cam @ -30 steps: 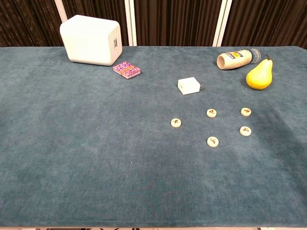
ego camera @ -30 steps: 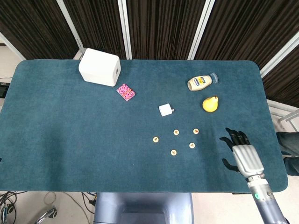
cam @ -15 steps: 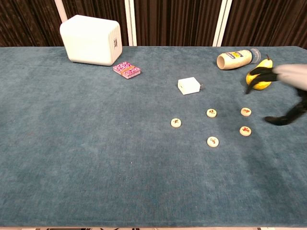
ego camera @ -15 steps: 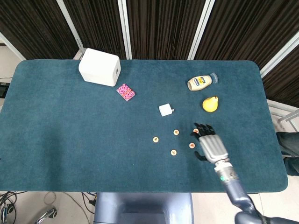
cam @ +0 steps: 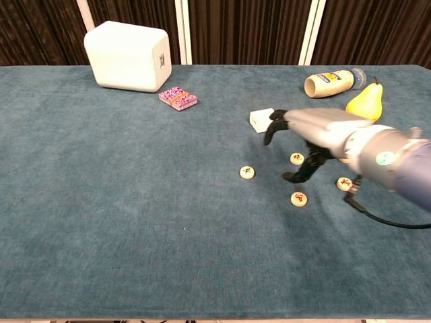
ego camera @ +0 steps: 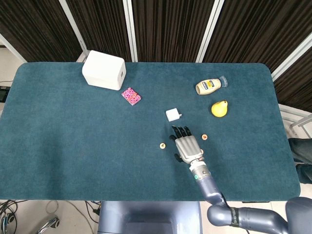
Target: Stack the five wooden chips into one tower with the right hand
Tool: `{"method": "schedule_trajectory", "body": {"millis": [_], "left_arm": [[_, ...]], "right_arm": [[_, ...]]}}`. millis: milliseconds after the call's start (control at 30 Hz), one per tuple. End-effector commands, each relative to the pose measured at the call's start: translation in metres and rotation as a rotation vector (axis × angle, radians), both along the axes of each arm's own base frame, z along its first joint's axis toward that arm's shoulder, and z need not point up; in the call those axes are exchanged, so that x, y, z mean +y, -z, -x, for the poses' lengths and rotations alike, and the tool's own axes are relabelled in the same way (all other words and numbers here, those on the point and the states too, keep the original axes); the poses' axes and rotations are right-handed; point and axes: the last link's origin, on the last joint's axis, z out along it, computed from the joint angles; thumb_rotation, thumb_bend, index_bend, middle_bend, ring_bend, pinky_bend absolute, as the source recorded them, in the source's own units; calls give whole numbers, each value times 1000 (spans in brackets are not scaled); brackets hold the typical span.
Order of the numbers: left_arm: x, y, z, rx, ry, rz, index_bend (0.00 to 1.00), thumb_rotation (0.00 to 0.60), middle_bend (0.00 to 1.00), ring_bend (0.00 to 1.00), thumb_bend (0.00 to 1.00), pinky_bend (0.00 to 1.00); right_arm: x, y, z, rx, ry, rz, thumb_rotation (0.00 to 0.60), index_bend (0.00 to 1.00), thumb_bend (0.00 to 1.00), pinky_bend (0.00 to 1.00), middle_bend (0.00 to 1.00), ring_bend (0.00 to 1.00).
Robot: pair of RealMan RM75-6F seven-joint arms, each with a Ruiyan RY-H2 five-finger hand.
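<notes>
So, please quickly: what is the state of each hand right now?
Left hand: not in view.
Right hand: open, fingers spread above the wooden chips, holding nothing.

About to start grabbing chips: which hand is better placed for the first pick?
The right hand. It hovers open directly over the wooden chips, fingers spread above the cluster. The left hand appears in neither view, so it is not near them.
</notes>
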Motion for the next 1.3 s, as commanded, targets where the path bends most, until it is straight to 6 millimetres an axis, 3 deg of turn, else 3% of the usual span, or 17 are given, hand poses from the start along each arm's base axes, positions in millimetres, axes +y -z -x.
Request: {"method": "schedule_trajectory", "body": {"millis": [33,600,1300], "left_arm": [[0,0,0,-2,-1,1,0,600,0,0,94,63],[1,-3,3,-8,-8,-6,0,600,0,0,94,63],[2,-3,4,-1,-14,-7,0,600,0,0,95,63]], "right_arm": [[-3,12,-7,18,-3,-2,600,296,368,0,0,0],[-19,50,-24,33,23,-10,600,397,367,0,0,0],[-27,58,-30,49,33,-8,600,490,367,0,0,0]]}}
